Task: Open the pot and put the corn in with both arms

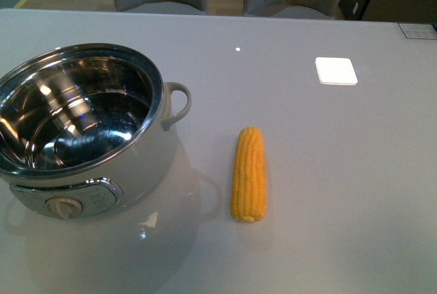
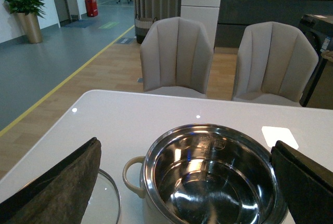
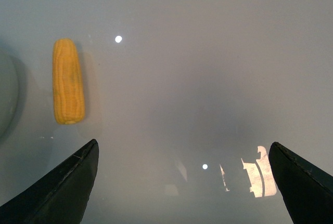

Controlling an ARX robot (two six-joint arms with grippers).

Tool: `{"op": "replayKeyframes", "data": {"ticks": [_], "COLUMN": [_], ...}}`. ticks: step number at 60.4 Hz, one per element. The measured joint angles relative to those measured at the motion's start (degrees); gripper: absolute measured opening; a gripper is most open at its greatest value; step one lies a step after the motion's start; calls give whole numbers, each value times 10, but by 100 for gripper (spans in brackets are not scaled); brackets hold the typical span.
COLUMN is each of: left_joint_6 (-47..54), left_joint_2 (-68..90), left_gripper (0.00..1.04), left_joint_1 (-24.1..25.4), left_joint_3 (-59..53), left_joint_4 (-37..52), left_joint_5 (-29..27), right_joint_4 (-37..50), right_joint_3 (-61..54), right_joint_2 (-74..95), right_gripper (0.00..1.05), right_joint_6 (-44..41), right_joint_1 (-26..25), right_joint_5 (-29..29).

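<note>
Pot [image 1: 151, 170] sat open on the robot's left side of the bench [image 1: 321, 185], corn [image 1: 248, 174] lying just beside it, not touching. Left gripper [image 2: 186, 143] hung spread wide short of the pot, right gripper [image 3: 183, 143] was spread wide too, near the corn.

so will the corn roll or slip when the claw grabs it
Likely rolls sideways if nudged: the corn is a round cob lying on a glossy table. It looks stiff, so it shouldn't sag. Bumpy kernel rows should aid grip.
</note>
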Motion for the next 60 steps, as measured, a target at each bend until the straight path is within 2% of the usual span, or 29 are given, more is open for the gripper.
{"op": "replayKeyframes", "data": {"ticks": [17, 31, 39, 46, 60], "left_joint_6": [0, 0, 0, 0, 0], "left_joint_2": [0, 0, 0, 0, 0], "left_gripper": [98, 98, 98, 98, 98], "left_joint_1": [0, 0, 0, 0, 0], "left_joint_3": [0, 0, 0, 0, 0], "left_joint_4": [0, 0, 0, 0, 0], "left_joint_5": [0, 0, 0, 0, 0], "right_joint_4": [125, 282, 344, 376, 388], "right_joint_3": [17, 56, 91, 130, 216], "right_joint_2": [137, 361, 473, 557, 675], "right_gripper": [96, 96, 96, 96, 96], "right_joint_6": [3, -7, -12, -14, -22], "right_joint_1": [-5, 44, 72, 96, 134], "right_joint_5": [-10, -7, -5, -5, 9]}}
